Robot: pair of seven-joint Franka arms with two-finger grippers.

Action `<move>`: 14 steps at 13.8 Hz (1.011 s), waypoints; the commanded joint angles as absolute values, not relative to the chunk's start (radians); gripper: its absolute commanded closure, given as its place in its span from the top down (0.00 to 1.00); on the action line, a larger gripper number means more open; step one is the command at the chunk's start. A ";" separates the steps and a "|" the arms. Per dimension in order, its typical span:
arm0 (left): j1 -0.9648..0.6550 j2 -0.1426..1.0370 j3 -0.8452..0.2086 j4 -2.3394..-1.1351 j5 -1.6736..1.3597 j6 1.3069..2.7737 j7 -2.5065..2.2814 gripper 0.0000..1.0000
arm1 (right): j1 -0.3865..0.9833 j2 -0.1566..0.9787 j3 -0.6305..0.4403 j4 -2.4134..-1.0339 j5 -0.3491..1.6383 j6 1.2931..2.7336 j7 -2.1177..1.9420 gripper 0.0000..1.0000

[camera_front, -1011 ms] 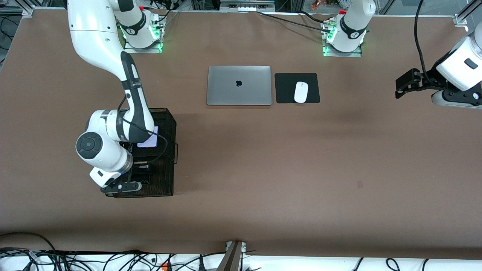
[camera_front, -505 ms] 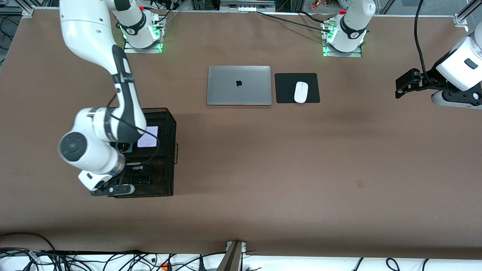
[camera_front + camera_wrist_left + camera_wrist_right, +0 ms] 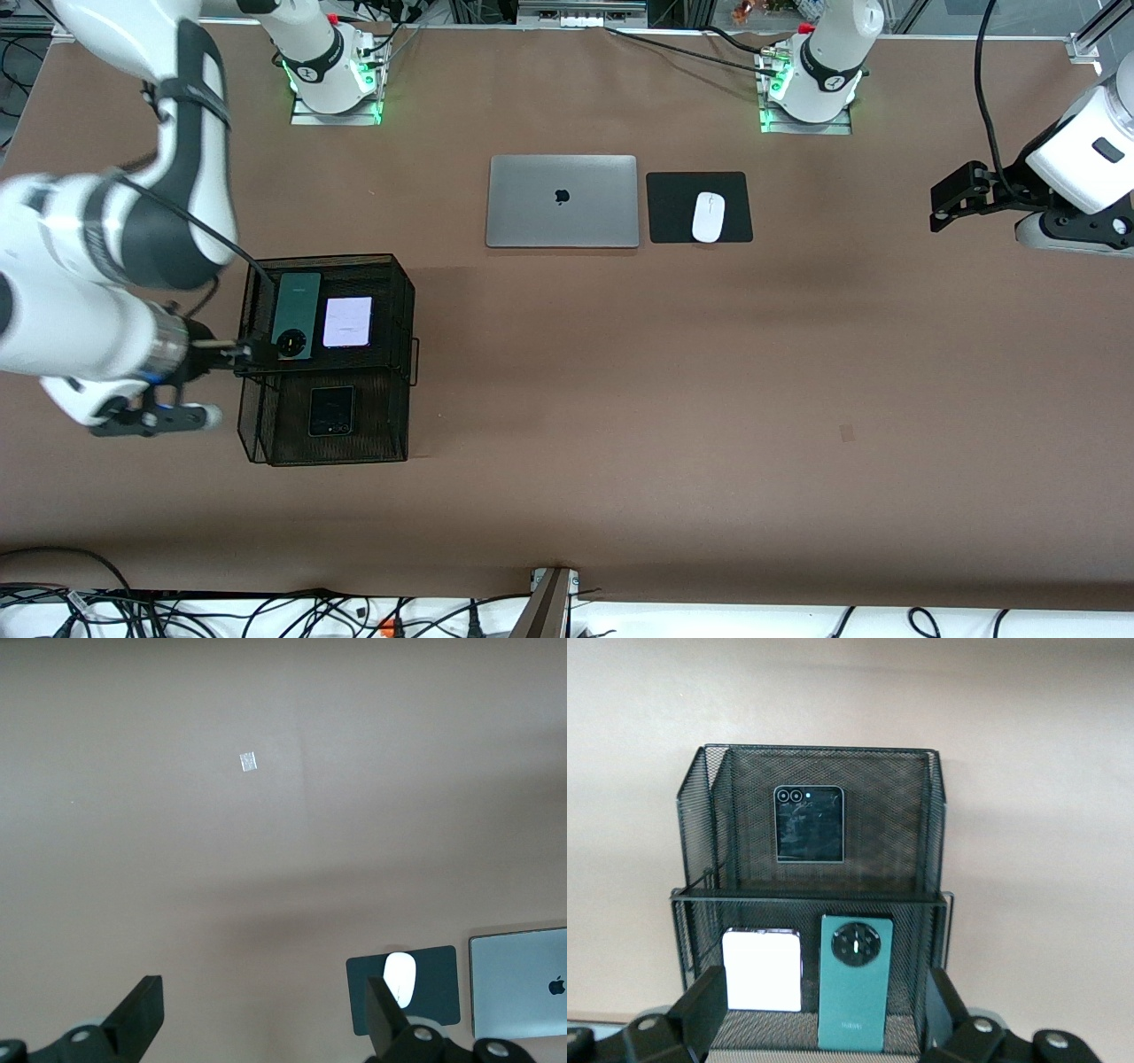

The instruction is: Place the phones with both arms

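Note:
Three phones lie in a black wire basket toward the right arm's end of the table. The dark green one and the pale lilac one lie side by side on its raised tier. The black one lies alone in the lower part, nearer the front camera. My right gripper hangs open and empty high over the basket's edge. At the left arm's end of the table my left gripper waits over bare tabletop, open and empty.
A shut silver laptop lies near the arms' bases, with a white mouse on a black pad beside it. A small tape mark sits on the brown table.
My right arm has lifted out of the basket and swung toward its own end of the table, uncovering the green and black phones. The left arm has not moved.

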State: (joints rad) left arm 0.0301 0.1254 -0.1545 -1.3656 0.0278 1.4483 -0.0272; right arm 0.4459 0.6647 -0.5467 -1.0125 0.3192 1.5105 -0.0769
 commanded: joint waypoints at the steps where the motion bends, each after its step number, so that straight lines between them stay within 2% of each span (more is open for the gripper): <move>1: 0.035 0.114 -0.155 -1.365 0.012 1.445 -0.020 1.00 | 0.384 0.637 -0.526 -0.994 0.341 1.470 -0.055 0.99; 3: 0.038 0.114 -0.153 -1.365 0.012 1.445 -0.018 1.00 | 0.295 0.617 -0.439 -0.989 0.328 1.463 -0.052 0.99; 4: 0.041 0.114 -0.153 -1.365 0.012 1.445 -0.015 1.00 | 0.222 0.608 -0.338 -0.989 0.283 1.462 -0.054 0.99; 6: 0.043 0.114 -0.153 -1.365 0.014 1.445 -0.014 1.00 | 0.053 0.559 -0.052 -0.999 0.079 1.463 -0.043 0.98; 8: 0.043 0.114 -0.153 -1.364 0.015 1.445 -0.011 1.00 | -0.032 0.494 0.137 -1.081 -0.094 1.480 0.030 0.99; 10: 0.044 0.114 -0.152 -1.364 0.017 1.445 -0.011 1.00 | -0.051 0.422 0.185 -1.197 -0.110 1.528 0.124 1.00; 14: 0.044 0.114 -0.147 -1.364 0.014 1.445 -0.008 1.00 | -0.049 0.287 0.175 -1.438 -0.097 1.672 0.126 0.99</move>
